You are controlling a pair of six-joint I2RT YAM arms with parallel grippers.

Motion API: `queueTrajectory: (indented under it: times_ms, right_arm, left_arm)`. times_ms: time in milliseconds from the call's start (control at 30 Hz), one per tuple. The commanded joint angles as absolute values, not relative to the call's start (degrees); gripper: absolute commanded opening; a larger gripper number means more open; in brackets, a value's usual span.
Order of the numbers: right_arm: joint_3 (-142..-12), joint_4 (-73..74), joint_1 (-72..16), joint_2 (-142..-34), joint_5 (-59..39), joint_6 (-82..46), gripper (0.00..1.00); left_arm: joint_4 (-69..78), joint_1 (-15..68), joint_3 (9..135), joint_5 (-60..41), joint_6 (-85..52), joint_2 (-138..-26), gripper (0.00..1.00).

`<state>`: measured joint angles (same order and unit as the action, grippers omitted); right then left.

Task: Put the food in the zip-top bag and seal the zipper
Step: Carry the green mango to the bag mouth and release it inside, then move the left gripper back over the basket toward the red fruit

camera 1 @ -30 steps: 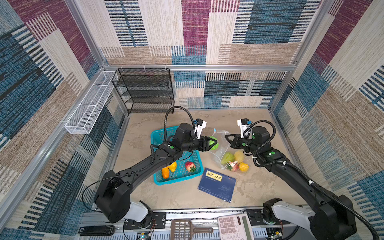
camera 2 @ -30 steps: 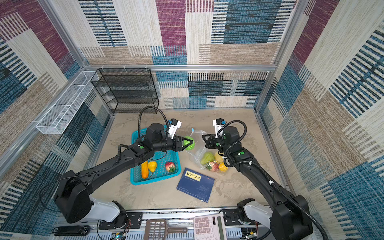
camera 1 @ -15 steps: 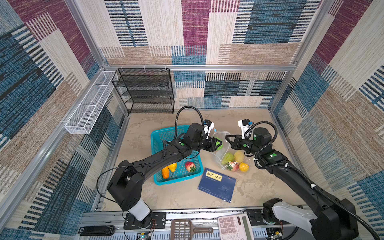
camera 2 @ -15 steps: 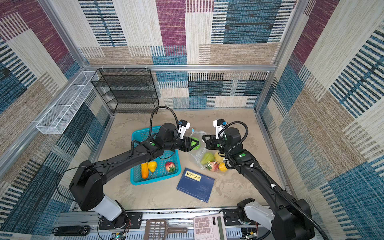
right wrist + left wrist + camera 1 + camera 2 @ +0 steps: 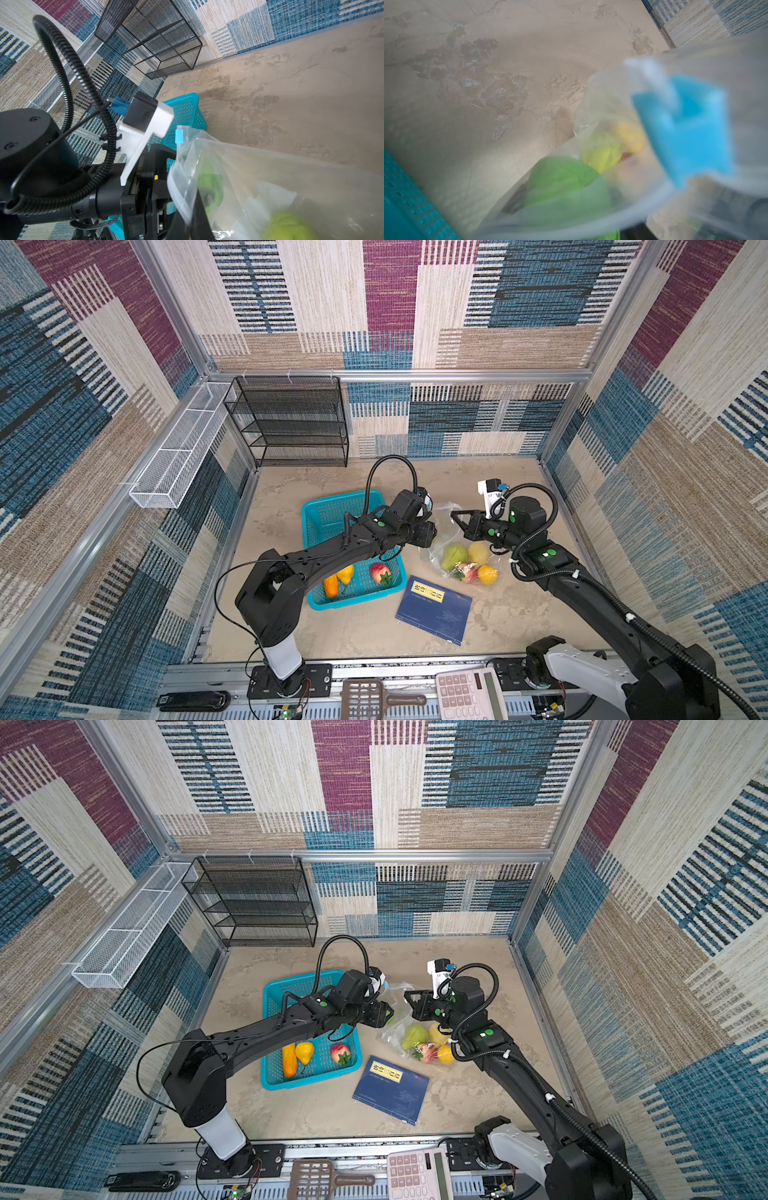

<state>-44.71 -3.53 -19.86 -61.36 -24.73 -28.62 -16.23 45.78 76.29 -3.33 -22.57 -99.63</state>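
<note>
Nearest the robot's base, the blue book (image 5: 434, 603) lies flat just beside the teal basket (image 5: 353, 601), where an orange piece (image 5: 331, 585), a yellow piece (image 5: 345, 573) and a strawberry (image 5: 380, 572) wait their turn. Just beyond, the zip-top bag (image 5: 441, 531) sags on the table with several pieces gathered in its near, closed end and its mouth raised at the far end. The right gripper (image 5: 457, 517) is pinched together on the mouth's rim, holding it up. The left gripper (image 5: 431, 533), jaws partway apart and clamped on a green piece (image 5: 564, 182), sits in that opening. To do this well, I judge the left arm should reach deeper before letting go, so the piece rolls down to the others rather than lodging at the rim. It should then back straight out without dragging the film or the slider tab (image 5: 179, 136) at the rim's end. The black wire rack (image 5: 291, 423) by the far wall plays no part.
</note>
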Motion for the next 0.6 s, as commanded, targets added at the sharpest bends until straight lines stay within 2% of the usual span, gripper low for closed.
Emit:
queueTrajectory:
  times_ms: [0, 233, 567]
  right_arm:
    - [-44.5, -1.1, -19.9, -61.1, -25.3, -28.9, 0.00]
    - [-44.4, -1.2, -19.9, -60.8, -24.9, -28.9, 0.00]
    - [-44.3, -1.6, -19.9, -60.8, -24.0, -28.9, 0.00]
  left_arm:
    - [-17.8, 45.7, 77.2, -3.7, -22.2, -99.8, 0.63]
    - [-18.0, 45.7, 77.4, -5.0, -23.7, -97.7, 0.72]
    - [-14.6, 45.5, 73.4, -6.7, -26.4, -90.8, 0.74]
